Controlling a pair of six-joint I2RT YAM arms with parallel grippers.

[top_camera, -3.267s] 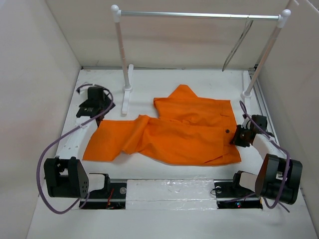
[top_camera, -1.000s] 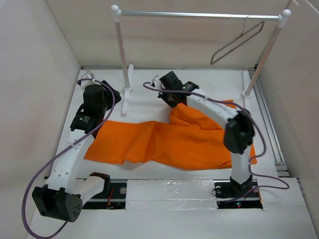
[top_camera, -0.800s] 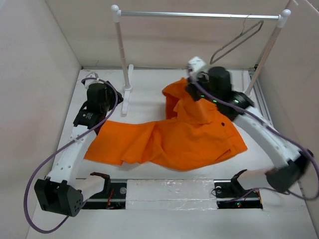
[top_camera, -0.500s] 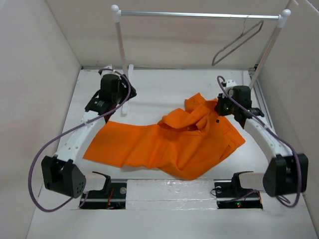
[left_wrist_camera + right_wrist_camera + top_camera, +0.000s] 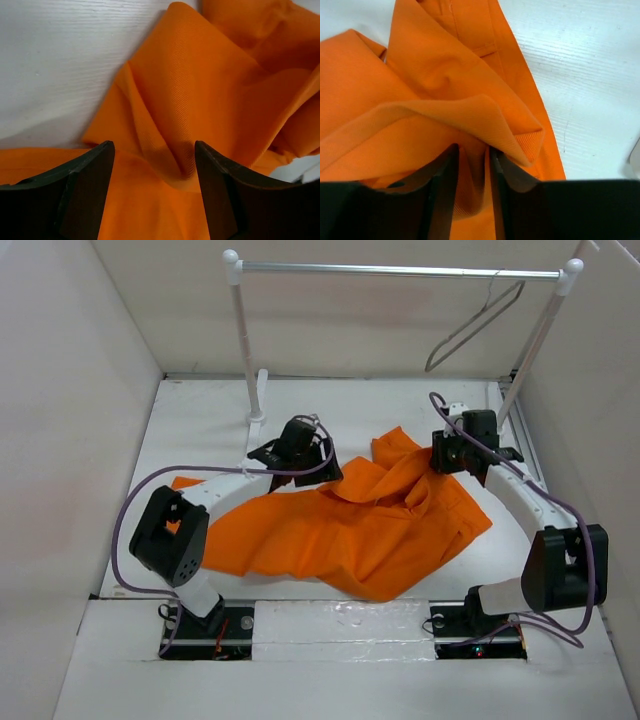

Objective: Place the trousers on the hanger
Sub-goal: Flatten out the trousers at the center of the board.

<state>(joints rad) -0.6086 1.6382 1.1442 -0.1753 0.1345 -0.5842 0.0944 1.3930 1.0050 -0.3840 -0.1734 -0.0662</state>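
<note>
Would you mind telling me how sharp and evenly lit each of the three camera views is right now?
Top external: even, soft light, no glare, sharp on the trousers and the hanger. Left wrist: cloth weave crisp, while the dark fingers of the left end effector are soft and underexposed. Right wrist: folds sharp, shadow deepening between the fingers of the right end effector.

One pair of orange trousers [image 5: 360, 525] lies crumpled at the centre of the table [image 5: 200, 420]. One hanger [image 5: 478, 325] hangs at about one o'clock from the single silver rail [image 5: 400, 271], which stands on two white posts [image 5: 243, 340]. Two robot arms work the scene, the left arm [image 5: 225, 495] and the right arm [image 5: 520, 495], each trailing one purple cable [image 5: 135, 505].
</note>
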